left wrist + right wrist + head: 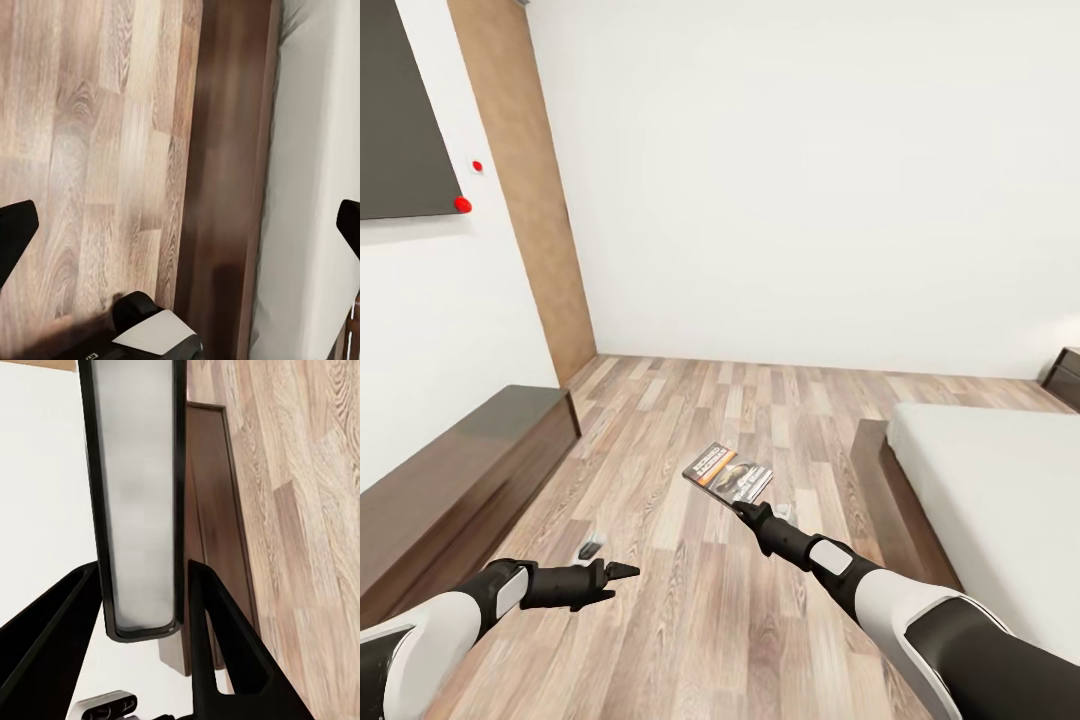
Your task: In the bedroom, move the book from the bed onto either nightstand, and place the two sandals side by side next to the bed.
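The book (727, 472), dark-covered with an orange band, hangs tilted over the wood floor, held at its near edge by my right gripper (758, 512). In the right wrist view the book (139, 510) runs edge-on between the two black fingers (60, 622), and the right gripper (142, 571) is shut on it. The bed (1000, 500) lies to the right, off-white mattress on a dark frame. A nightstand (1066, 376) peeks in at the far right edge. My left gripper (610, 562) hovers low at the left, open and empty; its view (184, 217) looks down on the bed frame (225, 172). The sandals are out of view.
A long low dark wooden bench (450, 480) runs along the left wall under a dark wall panel (400, 120). A wooden wall strip (525, 190) stands in the far left corner. Wood floor (760, 400) stretches between bench and bed to the white back wall.
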Tool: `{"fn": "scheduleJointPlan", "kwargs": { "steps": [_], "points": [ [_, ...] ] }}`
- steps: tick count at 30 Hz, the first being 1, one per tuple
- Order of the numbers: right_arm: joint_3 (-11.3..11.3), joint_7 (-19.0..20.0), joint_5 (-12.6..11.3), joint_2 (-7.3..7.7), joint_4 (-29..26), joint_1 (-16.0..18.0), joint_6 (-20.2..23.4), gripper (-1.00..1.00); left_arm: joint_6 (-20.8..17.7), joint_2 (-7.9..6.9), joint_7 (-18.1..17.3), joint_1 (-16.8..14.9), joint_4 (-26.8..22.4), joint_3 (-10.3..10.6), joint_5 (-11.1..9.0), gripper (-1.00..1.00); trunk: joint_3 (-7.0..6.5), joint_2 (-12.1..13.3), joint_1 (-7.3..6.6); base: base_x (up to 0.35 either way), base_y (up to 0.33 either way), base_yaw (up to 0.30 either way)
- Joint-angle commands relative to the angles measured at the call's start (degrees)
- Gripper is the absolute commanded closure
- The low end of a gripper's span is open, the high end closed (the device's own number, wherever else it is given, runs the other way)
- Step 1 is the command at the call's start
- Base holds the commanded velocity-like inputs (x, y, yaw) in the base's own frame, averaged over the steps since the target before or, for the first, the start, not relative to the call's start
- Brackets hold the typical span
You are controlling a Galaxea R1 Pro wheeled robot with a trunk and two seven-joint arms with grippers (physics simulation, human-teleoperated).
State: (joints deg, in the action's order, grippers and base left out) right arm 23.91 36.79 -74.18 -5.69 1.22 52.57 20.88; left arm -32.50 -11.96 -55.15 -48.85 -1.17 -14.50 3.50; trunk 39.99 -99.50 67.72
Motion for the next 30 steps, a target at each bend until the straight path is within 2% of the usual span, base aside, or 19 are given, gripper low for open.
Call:
{"fn": "scheduleJointPlan", "kwargs": {
  "steps": [1,30],
  "points": [
    [0.14,0.17,-0.78,-0.02,0.10,0.08,0.39,1.00,-0.46,-0.01,-0.15,-0.02,-0.05,-0.44,0.37,-1.00,0.05,-0.03,0.02,0.204,0.000,0.000],
    [0.09,0.13,-0.65,0.01,0.10,0.08,0.39,1.00,-0.46,-0.43,-0.14,-0.02,-0.04,-0.44,0.37,-1.00,0.05,-0.03,0.02,0.208,0.000,0.000]
  ]
}}
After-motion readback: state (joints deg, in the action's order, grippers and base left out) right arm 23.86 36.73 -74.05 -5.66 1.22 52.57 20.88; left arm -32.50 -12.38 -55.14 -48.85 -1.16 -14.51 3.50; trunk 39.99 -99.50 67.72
